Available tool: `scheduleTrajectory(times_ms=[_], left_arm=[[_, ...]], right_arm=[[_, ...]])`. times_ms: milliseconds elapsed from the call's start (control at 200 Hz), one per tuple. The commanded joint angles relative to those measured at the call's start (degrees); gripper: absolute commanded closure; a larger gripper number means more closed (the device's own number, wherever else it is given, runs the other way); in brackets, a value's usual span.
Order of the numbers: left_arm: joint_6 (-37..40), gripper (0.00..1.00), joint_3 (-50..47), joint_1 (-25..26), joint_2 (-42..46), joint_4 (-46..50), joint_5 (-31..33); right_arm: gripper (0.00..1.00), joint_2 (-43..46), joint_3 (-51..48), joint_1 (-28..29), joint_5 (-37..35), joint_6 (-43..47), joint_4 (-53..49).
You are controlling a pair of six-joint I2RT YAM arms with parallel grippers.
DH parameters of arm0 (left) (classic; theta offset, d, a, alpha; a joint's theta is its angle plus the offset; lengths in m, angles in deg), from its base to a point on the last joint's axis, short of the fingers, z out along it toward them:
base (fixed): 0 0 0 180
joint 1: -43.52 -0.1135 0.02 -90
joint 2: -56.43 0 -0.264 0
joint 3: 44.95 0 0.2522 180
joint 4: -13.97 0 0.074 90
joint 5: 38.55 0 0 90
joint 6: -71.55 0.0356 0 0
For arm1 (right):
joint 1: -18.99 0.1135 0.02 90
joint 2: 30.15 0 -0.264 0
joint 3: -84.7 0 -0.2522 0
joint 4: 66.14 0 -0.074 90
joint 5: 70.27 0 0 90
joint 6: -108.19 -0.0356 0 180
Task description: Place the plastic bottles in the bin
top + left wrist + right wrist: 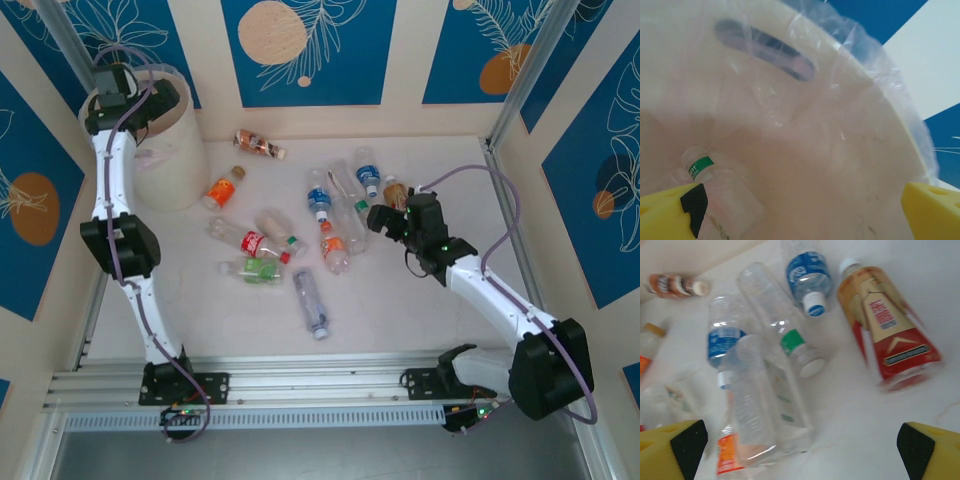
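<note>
This is looking like a robotics lab test cell: a left arm (118, 205) and a right arm (495, 292) are sitting bolted to an aluminium rail (310, 385) at the white counter's (400, 315) edge, with blue leaf-patterned panels (305, 50) walling it in.

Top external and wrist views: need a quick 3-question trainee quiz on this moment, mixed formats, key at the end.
1. True or false: the left gripper is shut on a bottle.
2. Where does the clear plastic bottle with the green band lie? A) on the white table B) inside the round cream-white plastic bin lined with a thin bag C) in the left gripper's grip
3. Fill in: the bottle with the red and gold label beneath the open right gripper has a ____ cap.
Key: 1 false, its yellow fingers stand wide apart over the bin. 2 B. 3 white.
</note>
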State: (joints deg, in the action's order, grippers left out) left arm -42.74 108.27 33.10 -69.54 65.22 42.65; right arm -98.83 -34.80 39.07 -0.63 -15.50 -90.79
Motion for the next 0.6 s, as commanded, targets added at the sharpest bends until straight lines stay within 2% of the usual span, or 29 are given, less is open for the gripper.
scheduleTrajectory(times_ms=[0,205,380,595], left_arm=[[5.04,0.00,1.37,1.18,7.51,0.79,-0.38],[6.28,0.00,-7.32,3.05,16.28,-2.27,-7.53],[7.55,0.00,-19.63,8.38,25.90,-6.10,-11.77],[6.19,0.00,-36.59,16.59,37.22,-17.67,-11.17]], right_arm=[[0.01,-3.85,4.25,-3.44,1.76,6.43,-9.95],[0.01,-15.39,11.00,-9.16,2.82,14.94,-15.86],[0.00,-23.68,15.40,-12.70,4.30,20.09,-16.15],[0.01,-30.06,20.32,-14.93,9.27,25.37,-16.43]])
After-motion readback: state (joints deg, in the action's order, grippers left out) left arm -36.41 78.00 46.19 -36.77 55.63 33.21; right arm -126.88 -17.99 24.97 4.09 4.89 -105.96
